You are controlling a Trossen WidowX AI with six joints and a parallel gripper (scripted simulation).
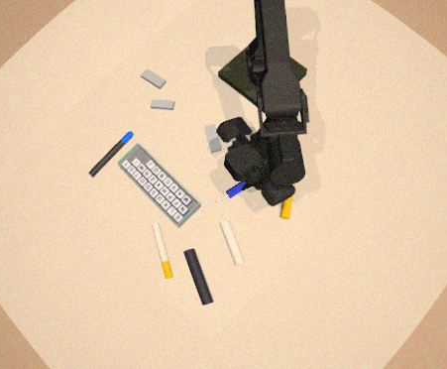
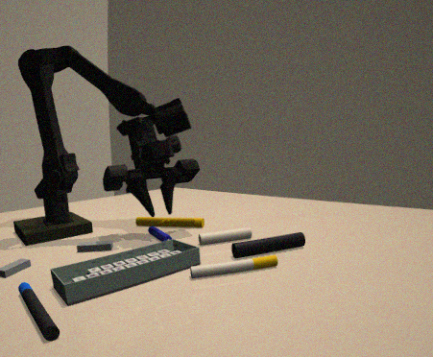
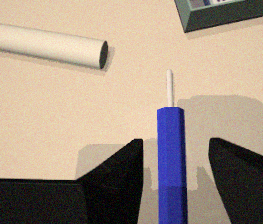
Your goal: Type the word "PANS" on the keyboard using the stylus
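The stylus (image 1: 236,190) (image 2: 159,233) (image 3: 171,150) is a blue rod with a thin white tip, lying on the desk. My gripper (image 2: 162,214) (image 3: 175,147) is open above it, with nothing held. In the wrist view the stylus runs lengthwise between the fingers, with a gap on each side, its tip pointing to the top of the view. Its rear end is cut off there and hidden by the arm in the top view. The keyboard (image 1: 160,187) (image 2: 122,283) (image 3: 222,18) has white letter keys in a green-grey walled case, beyond the stylus tip. Only its corner shows in the wrist view.
A plain white rod (image 1: 232,243) (image 2: 225,236) (image 3: 47,45), a thick black rod (image 1: 198,276) (image 2: 268,245) and a white-and-yellow pen (image 1: 161,243) (image 2: 223,268) lie near the keyboard. A yellow rod (image 1: 286,207) (image 2: 170,222), a blue-capped black pen (image 1: 108,159) (image 2: 38,312) and grey blocks (image 1: 163,104) also lie around.
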